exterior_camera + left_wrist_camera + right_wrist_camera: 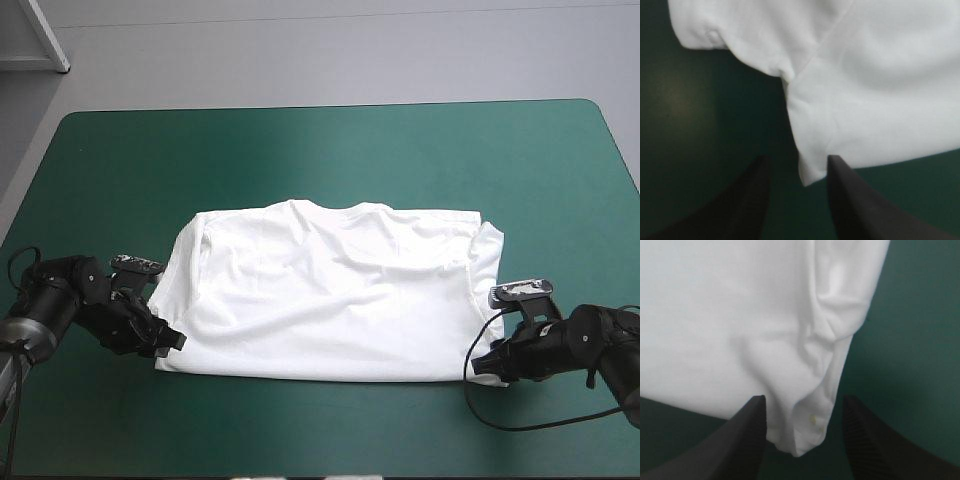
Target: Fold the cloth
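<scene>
White T-shirt lies flat at middle of teal-green surface. Left pincer and right pincer gape, each straddling a near corner. Likely risk: shallow bite catches top layer only, corner slips, fold skews.

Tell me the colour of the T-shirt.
The T-shirt is plain white, with no visible print; the high view shows it best.

from my end this looks like a lab: a teal-green covered counter standing on bare grey floor.
</scene>
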Motion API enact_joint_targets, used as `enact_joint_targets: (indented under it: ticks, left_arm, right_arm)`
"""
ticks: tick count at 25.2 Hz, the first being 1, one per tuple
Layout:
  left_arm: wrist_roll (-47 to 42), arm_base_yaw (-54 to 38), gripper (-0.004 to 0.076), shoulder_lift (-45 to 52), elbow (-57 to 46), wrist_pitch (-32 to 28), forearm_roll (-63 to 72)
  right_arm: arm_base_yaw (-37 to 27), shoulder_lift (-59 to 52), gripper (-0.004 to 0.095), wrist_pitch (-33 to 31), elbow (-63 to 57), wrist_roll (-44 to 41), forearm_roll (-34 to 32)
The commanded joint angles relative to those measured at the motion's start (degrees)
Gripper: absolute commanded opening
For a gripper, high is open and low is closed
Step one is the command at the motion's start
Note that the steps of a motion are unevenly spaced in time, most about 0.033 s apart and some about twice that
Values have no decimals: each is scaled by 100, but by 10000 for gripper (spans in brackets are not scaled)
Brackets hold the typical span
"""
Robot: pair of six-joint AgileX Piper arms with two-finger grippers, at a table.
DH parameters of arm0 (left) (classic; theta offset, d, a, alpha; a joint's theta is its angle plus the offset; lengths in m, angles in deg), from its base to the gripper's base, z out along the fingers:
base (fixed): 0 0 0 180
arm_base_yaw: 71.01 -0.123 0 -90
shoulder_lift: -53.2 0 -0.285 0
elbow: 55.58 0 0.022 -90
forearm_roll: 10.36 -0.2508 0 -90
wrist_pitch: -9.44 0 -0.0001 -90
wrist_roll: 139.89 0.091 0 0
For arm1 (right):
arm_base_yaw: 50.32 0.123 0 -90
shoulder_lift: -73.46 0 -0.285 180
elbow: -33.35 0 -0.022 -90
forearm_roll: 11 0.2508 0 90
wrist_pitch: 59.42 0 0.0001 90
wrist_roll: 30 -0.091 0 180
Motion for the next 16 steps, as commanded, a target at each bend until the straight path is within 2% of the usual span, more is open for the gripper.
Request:
enact_joint_targets:
  ticks: [1, 5, 7, 11, 16]
  left_arm:
    - [-66, 11, 498, 306, 281, -23, 206]
    - [-333, 1, 483, 673, 769, -844, 262]
    - [-406, 1, 483, 748, 1346, -1205, 650]
    - [4, 1, 483, 676, 2063, -1371, 1494]
    - [186, 1, 483, 583, 2258, -1226, 1668]
  right_arm:
    - [-42, -359, 536, 299, 351, -3, 22]
    - [-42, -749, 536, 721, 944, -270, -68]
    - [-42, -858, 536, 1014, 1538, -546, -209]
    - [-42, -810, 536, 1072, 2364, -662, -223]
    - [-42, -795, 534, 882, 2780, -662, -249]
